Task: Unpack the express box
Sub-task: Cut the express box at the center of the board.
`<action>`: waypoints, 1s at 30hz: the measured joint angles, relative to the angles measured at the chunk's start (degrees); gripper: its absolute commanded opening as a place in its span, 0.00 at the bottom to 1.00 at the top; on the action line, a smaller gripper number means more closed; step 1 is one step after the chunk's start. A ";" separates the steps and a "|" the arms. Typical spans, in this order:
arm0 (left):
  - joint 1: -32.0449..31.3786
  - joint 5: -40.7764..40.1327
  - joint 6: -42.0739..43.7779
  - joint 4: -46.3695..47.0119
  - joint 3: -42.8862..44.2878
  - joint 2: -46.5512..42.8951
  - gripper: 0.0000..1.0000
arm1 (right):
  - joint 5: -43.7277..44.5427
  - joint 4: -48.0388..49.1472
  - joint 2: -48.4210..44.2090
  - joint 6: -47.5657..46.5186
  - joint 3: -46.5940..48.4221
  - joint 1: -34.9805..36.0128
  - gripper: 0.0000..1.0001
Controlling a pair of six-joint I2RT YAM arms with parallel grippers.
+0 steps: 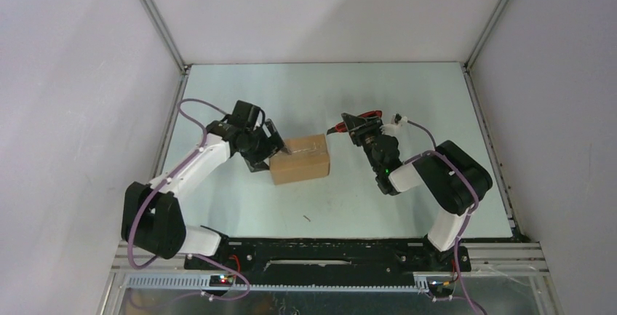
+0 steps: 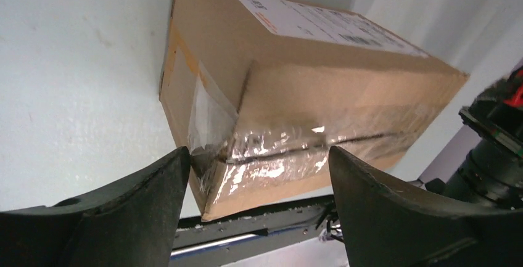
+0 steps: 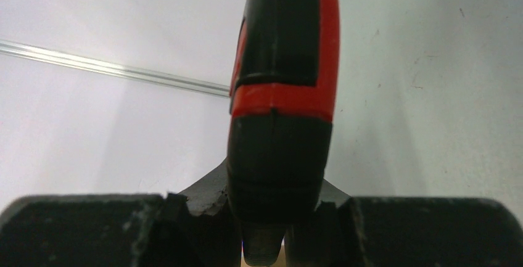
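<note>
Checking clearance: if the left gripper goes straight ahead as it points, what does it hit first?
Most likely the express box; its taped face lies directly ahead of the open left gripper, close by.

You're looking at a plain brown express box (image 1: 300, 158) with a white label (image 2: 321, 23) printed in black, plus shiny clear tape (image 2: 271, 150). Your knife (image 3: 280, 94) is red and black, and the table (image 1: 378, 89) is pale greenish-white.
</note>
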 measured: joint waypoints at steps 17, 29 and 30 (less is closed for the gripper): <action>-19.32 -27.80 27.69 -12.48 25.27 -1.97 1.00 | -0.55 -2.12 0.85 -0.13 0.00 -1.66 0.00; -25.40 -17.59 71.28 2.21 13.79 0.52 1.00 | -2.38 -3.13 0.33 0.96 -3.19 -3.41 0.00; -25.51 -16.31 72.76 2.84 13.20 0.55 1.00 | -2.40 -3.13 0.31 1.14 -3.34 -3.50 0.00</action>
